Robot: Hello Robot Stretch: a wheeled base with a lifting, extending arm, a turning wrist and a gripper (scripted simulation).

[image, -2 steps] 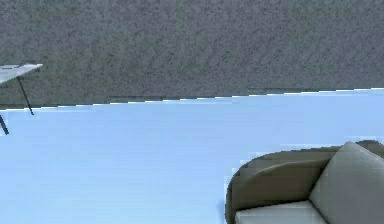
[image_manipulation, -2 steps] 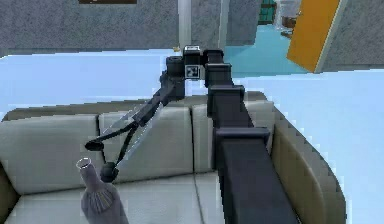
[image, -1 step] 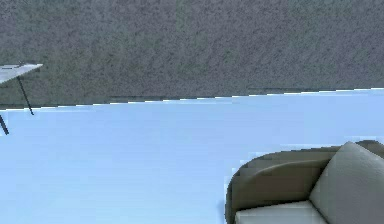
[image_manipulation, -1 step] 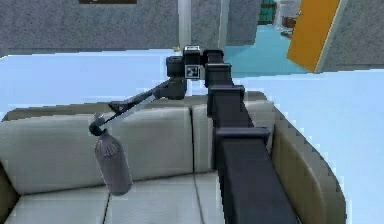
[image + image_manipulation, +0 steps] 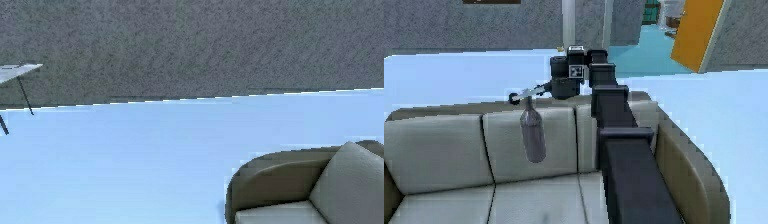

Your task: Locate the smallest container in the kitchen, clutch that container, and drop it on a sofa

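Note:
A grey, bottle-shaped container (image 5: 533, 135) with a narrow neck hangs upright from the far end of the gripper (image 5: 520, 97). It is in front of the backrest of a beige sofa (image 5: 444, 150) and clear of the seat cushions, so the gripper holds it. The dark arm (image 5: 619, 140) rises from the bottom edge and reaches out over the sofa. Part of a beige sofa with a brown frame (image 5: 300, 190) fills the forward view's lower right corner.
A light table on thin dark legs (image 5: 15, 72) stands at the forward view's left, against a grey wall. Pale blue floor lies ahead. Beyond the sofa in the arm side view are a white post (image 5: 569, 20) and an orange door (image 5: 699, 35) beside an opening.

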